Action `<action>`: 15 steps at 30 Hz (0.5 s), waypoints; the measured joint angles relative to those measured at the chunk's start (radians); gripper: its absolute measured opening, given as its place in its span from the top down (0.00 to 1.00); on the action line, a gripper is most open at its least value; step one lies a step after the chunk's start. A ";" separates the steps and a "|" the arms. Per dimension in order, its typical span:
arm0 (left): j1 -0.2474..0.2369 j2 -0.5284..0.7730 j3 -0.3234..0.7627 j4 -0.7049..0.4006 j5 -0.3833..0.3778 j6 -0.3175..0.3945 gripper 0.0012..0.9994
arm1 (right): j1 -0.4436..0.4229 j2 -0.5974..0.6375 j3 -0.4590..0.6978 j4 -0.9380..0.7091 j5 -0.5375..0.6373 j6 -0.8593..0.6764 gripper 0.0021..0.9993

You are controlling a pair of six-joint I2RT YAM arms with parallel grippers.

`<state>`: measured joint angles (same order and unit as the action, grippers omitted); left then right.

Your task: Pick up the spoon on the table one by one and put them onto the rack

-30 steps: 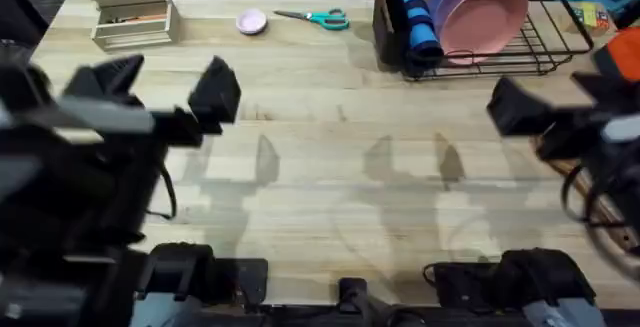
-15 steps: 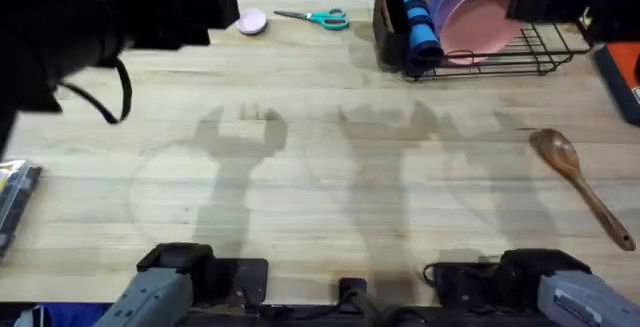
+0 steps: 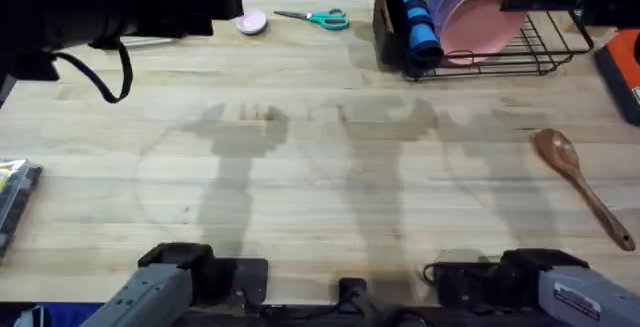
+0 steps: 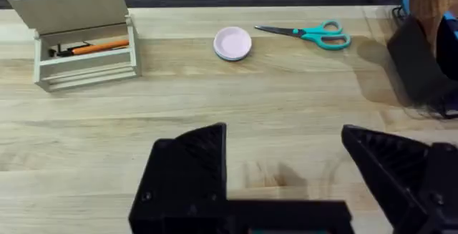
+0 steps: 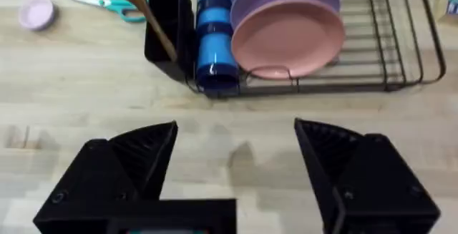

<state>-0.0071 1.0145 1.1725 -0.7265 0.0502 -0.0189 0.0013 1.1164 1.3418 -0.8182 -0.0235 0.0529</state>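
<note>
While both arms are being held high over the far side of the tabletop (image 3: 320, 197), one brown wooden spoon (image 3: 583, 184) is lying flat well in front of the black wire rack (image 3: 530, 47), toward the right edge, bowl end pointing back at the rack and handle trailing away from it. It is not being touched by anything. A second wooden spoon (image 5: 136, 5) is being held upright in the black utensil caddy (image 5: 168, 26) at the rack's left end, bowl up. Just beside the caddy a blue cylinder (image 5: 212, 30) is standing in the rack, and pink and purple plates (image 5: 286, 19) are leaning next to it.

The left gripper (image 4: 286, 162) is being kept spread wide, nothing between its fingers, above bare wood well left of the rack. The right gripper (image 5: 236, 162) is likewise spread wide and empty, hovering just in front of the rack.

Left of the rack, teal scissors (image 4: 304, 33) are lying flat; farther left a small pink disc (image 4: 232, 44), then a beige tiered box (image 4: 79, 37) with an orange pen inside.
</note>
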 joint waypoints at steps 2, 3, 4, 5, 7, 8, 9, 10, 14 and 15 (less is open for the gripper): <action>0.000 0.000 0.000 0.000 0.000 0.000 0.01 | 0.000 0.000 0.000 -0.026 0.000 0.008 0.01; 0.000 0.000 0.000 0.000 0.001 0.000 0.01 | 0.000 0.000 0.000 -0.036 0.000 0.012 0.01; 0.000 0.000 0.000 0.000 0.002 0.000 0.01 | 0.000 0.000 0.000 -0.045 0.000 0.015 0.01; 0.000 0.000 0.000 0.000 0.003 0.000 0.01 | 0.000 0.000 0.000 -0.054 0.000 0.018 0.01; 0.000 0.000 0.000 0.000 0.003 0.000 0.01 | 0.000 0.000 0.000 -0.082 0.000 0.022 0.01; 0.000 0.000 0.000 0.000 0.003 0.000 0.01 | 0.000 0.000 0.000 -0.097 0.000 0.022 0.01; 0.000 0.000 0.000 0.000 0.003 0.000 0.01 | 0.000 0.000 0.000 -0.115 0.000 0.023 0.01; 0.000 0.000 0.000 0.000 0.003 0.000 0.01 | 0.000 0.000 0.000 -0.134 0.000 0.023 0.01; 0.000 0.000 0.000 0.000 0.003 0.000 0.01 | 0.000 -0.009 0.000 -0.217 0.023 0.023 0.01; 0.000 0.000 0.000 0.000 0.003 0.000 0.01 | 0.000 -0.014 0.000 -0.234 0.037 0.023 0.01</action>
<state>-0.0071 1.0142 1.1725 -0.7265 0.0532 -0.0189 0.0013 1.1020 1.3422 -1.0517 0.0137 0.0761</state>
